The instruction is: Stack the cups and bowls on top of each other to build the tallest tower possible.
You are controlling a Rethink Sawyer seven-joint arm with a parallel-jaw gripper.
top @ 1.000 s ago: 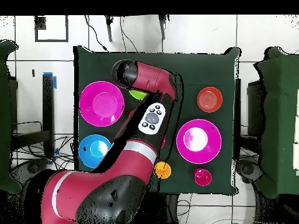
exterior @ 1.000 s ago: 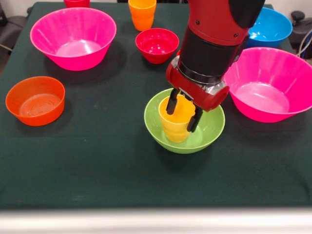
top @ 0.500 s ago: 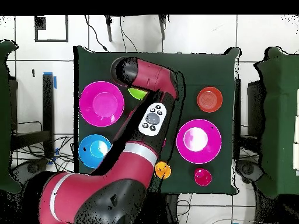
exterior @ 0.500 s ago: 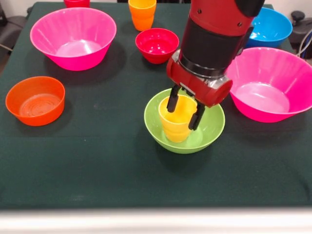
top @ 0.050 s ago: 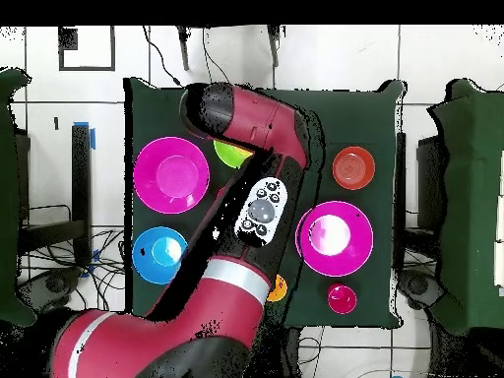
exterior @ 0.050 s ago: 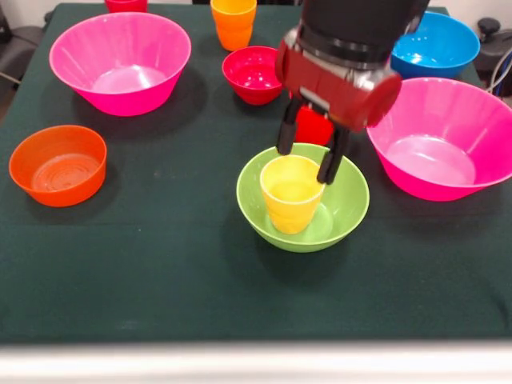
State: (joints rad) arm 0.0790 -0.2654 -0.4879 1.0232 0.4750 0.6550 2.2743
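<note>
Yellow cup (exterior @ 0.050 s ago: 292, 192) apparently beneath open hand (exterior @ 0.050 s ago: 309, 150)

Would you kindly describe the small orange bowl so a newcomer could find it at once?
In the front view, start at the big pink bowl on the left. Just below it sits the small orange bowl, alone near the cloth's edge. It is the only orange vessel that is low and wide.

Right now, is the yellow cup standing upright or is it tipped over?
Upright. In the front view the yellow cup stands mouth up inside the green bowl, its empty inside showing. The open gripper is above its rim.
</note>
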